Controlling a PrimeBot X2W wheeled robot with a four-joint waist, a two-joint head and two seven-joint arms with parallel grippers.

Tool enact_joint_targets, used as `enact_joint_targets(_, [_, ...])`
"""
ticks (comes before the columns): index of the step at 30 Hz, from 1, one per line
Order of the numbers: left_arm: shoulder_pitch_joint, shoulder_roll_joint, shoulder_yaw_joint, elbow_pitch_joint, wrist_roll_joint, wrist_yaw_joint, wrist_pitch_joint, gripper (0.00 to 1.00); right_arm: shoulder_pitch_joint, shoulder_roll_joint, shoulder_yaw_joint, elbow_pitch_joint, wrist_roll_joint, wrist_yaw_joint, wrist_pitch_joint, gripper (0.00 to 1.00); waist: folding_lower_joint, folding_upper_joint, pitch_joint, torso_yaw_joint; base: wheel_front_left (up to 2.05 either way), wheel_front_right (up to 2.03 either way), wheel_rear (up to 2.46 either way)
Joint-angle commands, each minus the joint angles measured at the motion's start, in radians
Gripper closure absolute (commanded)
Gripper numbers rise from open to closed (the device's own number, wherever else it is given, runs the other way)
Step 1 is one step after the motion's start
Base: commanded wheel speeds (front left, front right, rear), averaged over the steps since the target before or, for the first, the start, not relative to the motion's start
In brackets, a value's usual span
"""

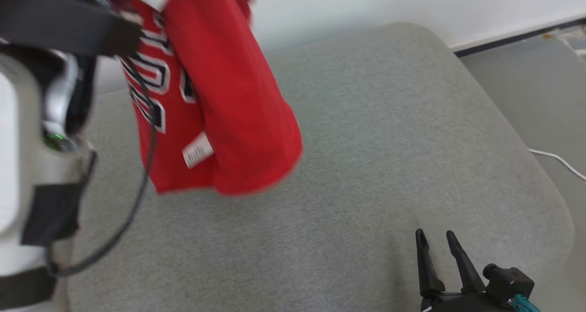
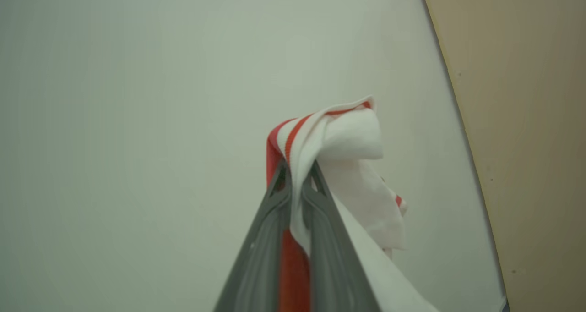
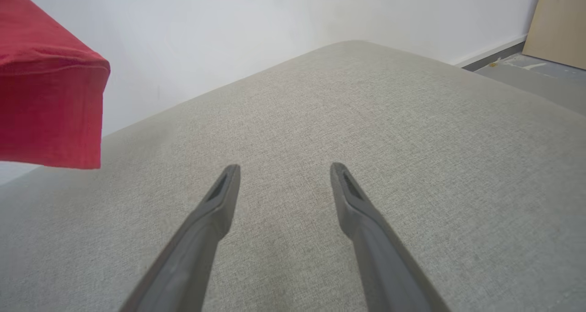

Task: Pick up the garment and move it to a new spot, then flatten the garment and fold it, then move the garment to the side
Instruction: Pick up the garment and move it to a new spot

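While left gripper (image 2: 296, 167) clamps the garment (image 1: 215, 96) by its white-red trim, hung clear above the grey cushion (image 1: 389, 142) at left, best lower it slowly, hem first, w/o bunching. It's a red jersey w/ black-white lettering and a small white tag. Right gripper (image 1: 435, 241) is low at right, jaws apart, empty.

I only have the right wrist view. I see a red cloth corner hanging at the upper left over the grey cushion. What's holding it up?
Observer: The left gripper, shut on the white-and-red striped trim of the garment.
Operator: What does the rest of it look like?
Observer: Red, with black-and-white lettering and a white tag near its lower hem.
Operator: Where am I relative to it?
Observer: In the head view the right gripper is open at the lower right, well apart from the garment.
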Motion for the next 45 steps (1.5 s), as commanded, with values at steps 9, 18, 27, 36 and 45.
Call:
enact_joint_targets(9, [0.196,-0.044,-0.031,0.046,-0.046,0.016,-0.043,1.00,-0.015,0.000,-0.008,0.003,-0.011,0.003,0.000,0.00,0.0000,0.0001,0.045,-0.025,0.00,0.00,0.00])
enact_joint_targets(18, [0.462,-0.085,-0.065,0.232,-0.096,0.011,-0.125,1.00,-0.033,0.000,0.010,0.005,-0.030,0.003,0.000,0.00,0.0000,0.0001,0.062,-0.001,0.00,0.00,0.00])
enact_joint_targets(27, [0.540,-0.130,-0.131,0.500,-0.098,-0.004,-0.226,1.00,-0.046,0.000,0.035,0.018,-0.045,0.003,0.000,0.00,0.0000,0.0001,0.045,0.029,0.00,0.00,0.00])
enact_joint_targets(36, [0.486,-0.179,-0.179,0.538,-0.096,-0.014,-0.287,0.00,0.010,0.001,0.007,0.026,-0.065,0.003,0.000,0.00,0.0000,0.0001,-0.051,0.115,0.00,0.00,0.00])
enact_joint_targets(45, [0.533,-0.145,-0.110,0.433,-0.073,0.016,-0.294,0.00,0.043,0.000,-0.028,-0.004,-0.080,0.003,0.000,0.00,0.0000,0.0001,-0.105,0.197,0.00,0.00,0.00])
